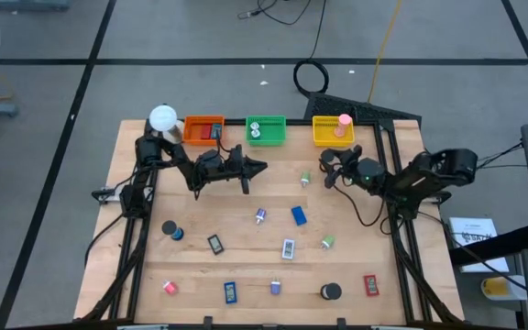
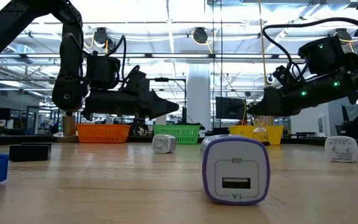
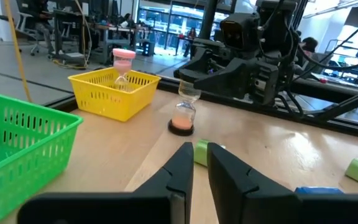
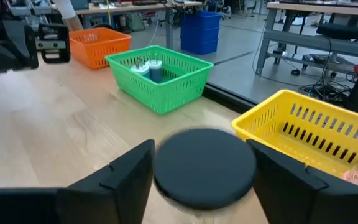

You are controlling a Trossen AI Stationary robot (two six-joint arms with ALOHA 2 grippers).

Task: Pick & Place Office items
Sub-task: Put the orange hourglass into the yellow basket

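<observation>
1. I see the left gripper [image 1: 259, 168] hanging over the middle of the table, closer to the far edge. Its fingers [image 3: 180, 163] are nearly together, with only a thin slit between them, and they hold nothing.
2. The right gripper [image 1: 326, 174] faces it from the right side, just in front of the yellow tray [image 1: 333, 134]. Its jaws stand apart.
3. A small sand timer [image 3: 184, 112] stands upright on the table under the right gripper's tips. Its round black cap [image 4: 205, 167] sits between the spread fingers, and I cannot tell whether they touch it.
4. A second, pink-capped timer [image 3: 123, 62] stands inside the yellow tray.
5. The orange tray [image 1: 202, 129], green tray [image 1: 266, 131] and yellow tray line the far edge. A white ball lamp [image 1: 163, 117] sits at the far left corner.
6. More office items lie scattered toward the near edge. They include a blue rectangle [image 1: 299, 215], a black roll [image 1: 330, 291] and a red rectangle [image 1: 370, 285].
</observation>
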